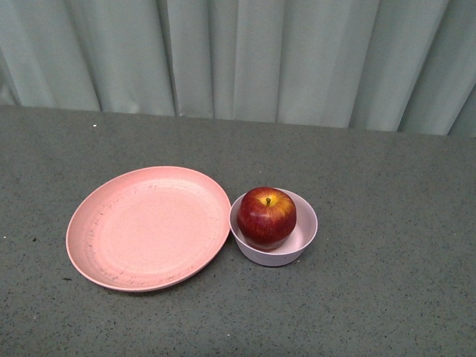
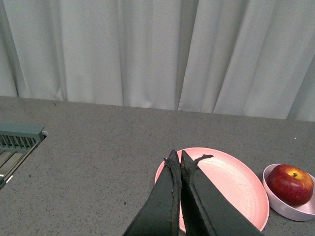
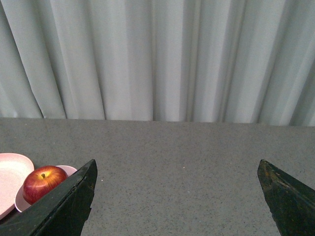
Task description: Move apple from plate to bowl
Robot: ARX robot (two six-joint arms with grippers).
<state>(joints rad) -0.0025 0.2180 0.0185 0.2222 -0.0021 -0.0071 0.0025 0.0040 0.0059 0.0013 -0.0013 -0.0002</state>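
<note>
The dark red apple (image 1: 266, 216) sits upright inside the small pale pink bowl (image 1: 305, 238), stem up. The wide salmon-pink plate (image 1: 149, 227) lies bare just left of the bowl, their rims touching or nearly so. Neither gripper shows in the front view. In the left wrist view my left gripper (image 2: 176, 156) is shut and empty, held above the near rim of the plate (image 2: 231, 187), with the apple (image 2: 290, 184) in the bowl (image 2: 283, 209) off to its side. In the right wrist view my right gripper (image 3: 177, 167) is open and empty above bare table, apart from the apple (image 3: 42, 183) and bowl (image 3: 19, 200).
The things stand on a grey speckled table (image 1: 387, 297). A pale curtain (image 1: 238, 52) hangs along its far edge. A green slatted rack (image 2: 17, 140) lies at the table's side in the left wrist view.
</note>
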